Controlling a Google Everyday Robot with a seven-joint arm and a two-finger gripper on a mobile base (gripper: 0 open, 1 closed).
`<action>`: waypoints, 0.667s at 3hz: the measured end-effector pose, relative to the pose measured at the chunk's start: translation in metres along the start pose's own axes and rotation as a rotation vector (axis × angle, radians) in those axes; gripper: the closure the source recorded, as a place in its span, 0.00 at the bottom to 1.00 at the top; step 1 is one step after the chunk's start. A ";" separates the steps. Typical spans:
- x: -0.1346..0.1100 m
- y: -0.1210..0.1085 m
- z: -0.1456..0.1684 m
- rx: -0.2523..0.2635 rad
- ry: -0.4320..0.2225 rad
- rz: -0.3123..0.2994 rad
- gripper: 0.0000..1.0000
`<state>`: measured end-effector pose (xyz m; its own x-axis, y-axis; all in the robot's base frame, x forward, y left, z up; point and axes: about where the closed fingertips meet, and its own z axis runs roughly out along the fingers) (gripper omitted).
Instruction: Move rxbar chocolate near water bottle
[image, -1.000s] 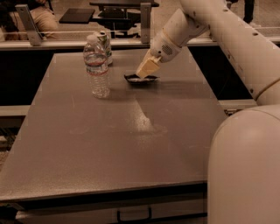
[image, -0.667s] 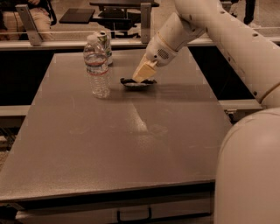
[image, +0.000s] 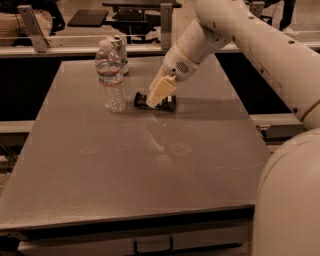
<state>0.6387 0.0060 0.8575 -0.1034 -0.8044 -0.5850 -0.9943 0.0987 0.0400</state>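
The rxbar chocolate (image: 169, 104) is a small flat black bar on the grey table (image: 150, 170), at its far middle. My gripper (image: 155, 101) comes down on it from the upper right, its pale fingers (image: 161, 90) open over the bar's middle. The bar rests on the table top. The water bottle (image: 111, 77), clear and ribbed with a white cap, stands upright just left of the bar, a short gap apart.
A green-white can (image: 121, 52) stands right behind the bottle. My white arm (image: 250, 35) reaches in from the right, and the robot body (image: 290, 200) fills the lower right. A railing and other tables lie beyond the far edge.
My gripper has moved left and toward the near side with the bar in it, bringing the bar closer to the water bottle. The bottle and can have not moved.
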 end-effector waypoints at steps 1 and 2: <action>0.000 0.000 0.003 -0.004 0.000 0.000 0.00; 0.000 0.000 0.003 -0.004 0.000 0.000 0.00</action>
